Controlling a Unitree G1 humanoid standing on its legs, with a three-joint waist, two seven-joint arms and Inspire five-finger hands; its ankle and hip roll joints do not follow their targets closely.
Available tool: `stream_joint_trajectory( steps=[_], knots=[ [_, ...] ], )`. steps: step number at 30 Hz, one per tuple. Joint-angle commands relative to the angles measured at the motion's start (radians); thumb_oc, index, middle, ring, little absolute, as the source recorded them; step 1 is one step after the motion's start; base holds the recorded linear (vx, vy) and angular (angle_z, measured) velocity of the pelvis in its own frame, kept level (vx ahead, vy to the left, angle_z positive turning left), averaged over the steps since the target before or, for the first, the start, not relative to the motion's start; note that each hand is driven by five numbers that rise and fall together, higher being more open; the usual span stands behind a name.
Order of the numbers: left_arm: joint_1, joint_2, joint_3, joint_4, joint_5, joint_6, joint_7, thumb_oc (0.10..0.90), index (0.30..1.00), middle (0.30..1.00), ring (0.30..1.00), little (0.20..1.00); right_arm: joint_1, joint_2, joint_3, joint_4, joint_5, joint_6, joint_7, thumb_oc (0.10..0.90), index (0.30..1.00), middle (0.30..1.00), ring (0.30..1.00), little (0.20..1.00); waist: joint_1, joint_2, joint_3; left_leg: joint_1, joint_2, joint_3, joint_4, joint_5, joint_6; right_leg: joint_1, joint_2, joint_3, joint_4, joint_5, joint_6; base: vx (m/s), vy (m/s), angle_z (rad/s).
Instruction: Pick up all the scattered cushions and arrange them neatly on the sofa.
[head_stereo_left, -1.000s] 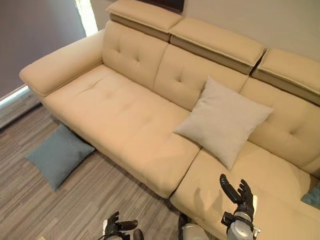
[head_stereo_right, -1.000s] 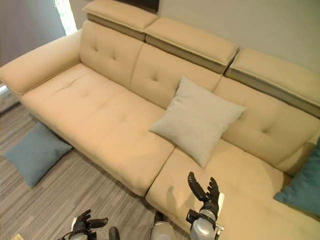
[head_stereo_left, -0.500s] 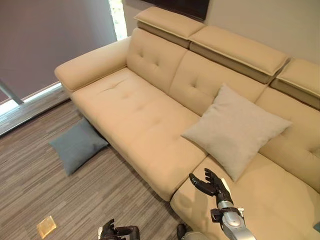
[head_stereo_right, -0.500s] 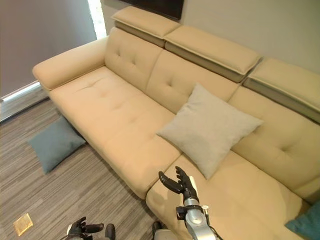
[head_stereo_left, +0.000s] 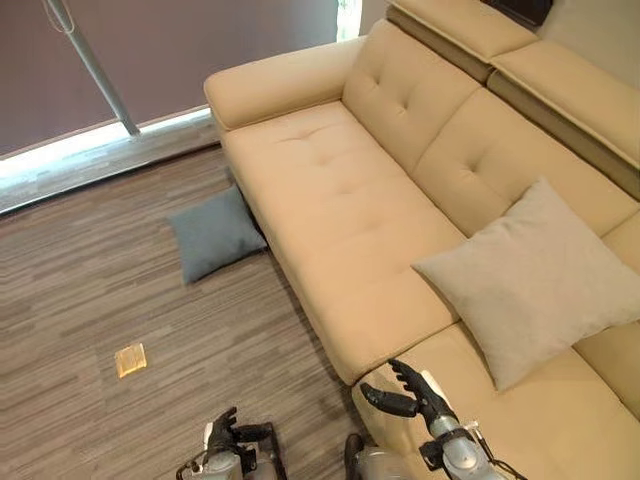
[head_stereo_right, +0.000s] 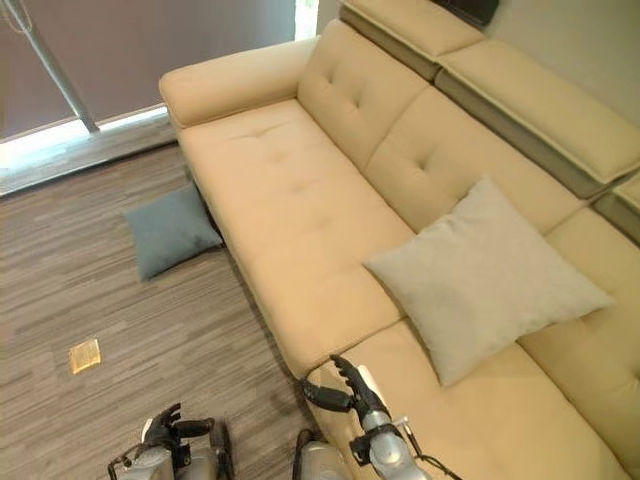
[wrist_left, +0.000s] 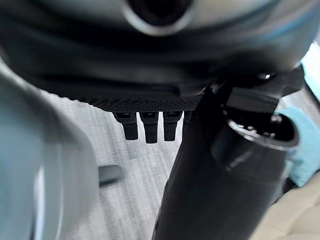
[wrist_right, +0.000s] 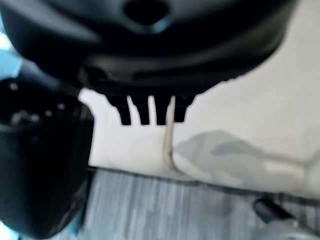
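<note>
In the left eye view the right robot hand (head_stereo_left: 415, 393) hangs low over the front edge of the long cream leather sofa (head_stereo_left: 350, 200), its fingers spread apart and holding nothing. The left robot hand (head_stereo_left: 232, 440) sits lower and further left, above the floor, fingers loosely apart and empty too. A pale grey square fabric cushion (head_stereo_left: 530, 280) leans against the backrest, up and to the right of the right robot hand, so one piece looks placed. A slate-blue square cushion (head_stereo_left: 212, 236) lies on the floor against the sofa's base, well beyond the left robot hand; I'd say that one is left to collect.

The right eye view shows the same layout: striped grey-brown wood-look floor (head_stereo_right: 120, 290), a small yellowish square tag (head_stereo_right: 84, 355) lying on it near the left robot hand, and a slanting grey metal pole (head_stereo_right: 45, 65) before a dark wall at the back.

In the left wrist view the fingers point at the floor, straight and unclenched.

The right wrist view looks past straight fingers at cream upholstery.
</note>
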Motion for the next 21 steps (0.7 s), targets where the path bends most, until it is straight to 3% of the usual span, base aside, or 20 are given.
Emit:
stream_joint_trajectory(
  steps=[1, 8, 9, 21],
  knots=[
    [0.039, -0.023, -0.041, 0.036, 0.080, 0.005, -0.009, 0.800, 0.900, 0.900, 0.900, 0.900, -0.108, 0.035, -0.007, -0.046, -0.038, -0.065, 0.009, 0.800, 0.900, 0.900, 0.900, 0.900, -0.019, -0.006, -0.036, 0.097, -0.055, -0.036, -0.126, -0.112, -0.015, 0.016, 0.049, 0.056, -0.071, -0.029, 0.073, -0.04, 0.137, 0.57],
    [0.044, 0.001, -0.043, 0.058, 0.114, 0.018, -0.020, 0.800, 0.900, 0.900, 0.900, 0.900, -0.131, 0.103, 0.035, 0.088, -0.013, -0.044, 0.036, 0.800, 0.900, 0.900, 0.900, 0.900, 0.013, -0.001, -0.053, 0.130, -0.081, -0.052, -0.231, -0.067, -0.011, 0.041, 0.049, 0.052, -0.133, 0.021, 0.092, -0.04, 0.095, 0.21],
    [0.057, 0.117, -0.095, 0.173, 0.301, 0.031, -0.156, 0.800, 0.900, 0.900, 0.900, 0.900, -0.174, 0.153, -0.179, 0.802, 0.010, 0.101, -0.021, 0.800, 0.900, 0.900, 0.900, 0.900, 0.052, 0.027, -0.009, 0.077, -0.054, -0.129, -0.248, 0.017, -0.025, 0.061, 0.064, 0.123, -0.096, -0.031, 0.092, -0.01, 0.048, 0.03],
    [0.060, 0.136, -0.087, 0.172, 0.301, 0.040, -0.155, 0.800, 0.900, 0.900, 0.900, 0.900, -0.192, 0.151, -0.153, 0.792, 0.001, 0.100, -0.025, 0.800, 0.900, 0.900, 0.900, 0.900, 0.082, 0.019, -0.012, 0.117, -0.044, -0.154, -0.265, 0.032, -0.030, 0.122, 0.076, 0.119, -0.133, -0.032, 0.083, 0.00, -0.031, -0.03]
  ],
)
